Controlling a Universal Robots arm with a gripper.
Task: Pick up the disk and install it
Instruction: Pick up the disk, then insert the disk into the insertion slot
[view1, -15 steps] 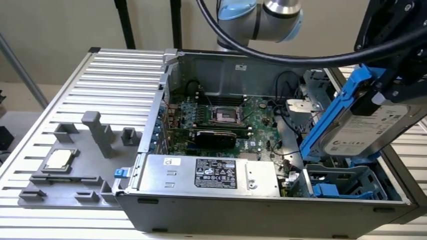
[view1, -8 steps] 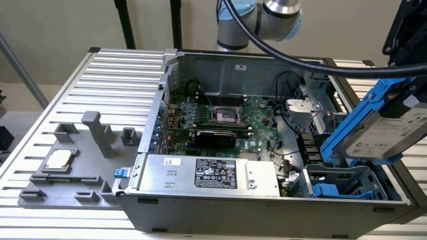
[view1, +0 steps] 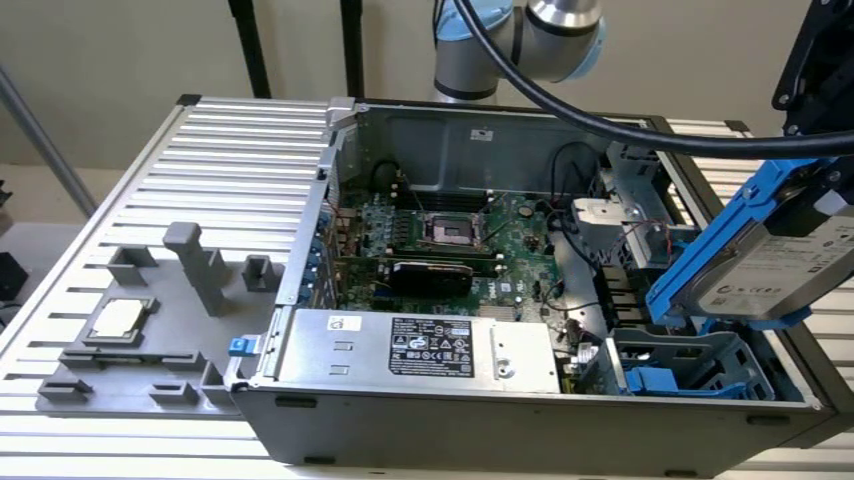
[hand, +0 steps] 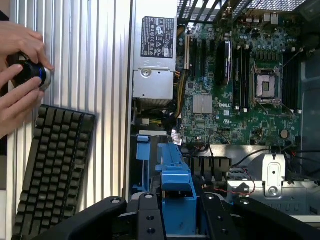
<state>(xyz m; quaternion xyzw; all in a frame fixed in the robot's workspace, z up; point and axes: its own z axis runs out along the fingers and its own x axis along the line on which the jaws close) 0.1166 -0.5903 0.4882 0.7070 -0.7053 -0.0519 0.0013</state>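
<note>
gripper: the gripper (hand: 177, 216) has its black fingers (hand: 145, 214) pressed against both sides of the blue carrier, so it is clamped on the disk.

disk position: the disk (view1: 787, 262) hangs in the air at the exterior view's right, over the right-hand wall of the computer case (view1: 534, 425). It touches nothing but the gripper. Its silver face and white label are turned toward the exterior camera.

long axis: steeply tilted. The low end points near and toward the exterior view's left, and the high end sits up under the gripper.

key relation: the drive bay (view1: 683, 372) sits in the near right corner of the case, below the disk's low end and a little to the exterior view's left. The two are apart, with a gap showing between them. Judgement: the disk is not yet in line with the bay.

drive bay contents: a blue plastic fitting lies inside. I cannot tell whether another drive sits in it.

case contents: the motherboard (view1: 441, 235) lies flat in the middle. The power supply (view1: 414, 350) runs along the near wall, left of the bay.

grey tray: the tray (view1: 83, 352) sits on the ribbed table (view1: 227, 150), right beside the case's left end, and holds a small square chip (view1: 118, 317).

off-case: a keyboard (hand: 55, 165) lies on the table. A person's hands (hand: 15, 102) rest on a black knob (hand: 30, 74) beside it.
</note>
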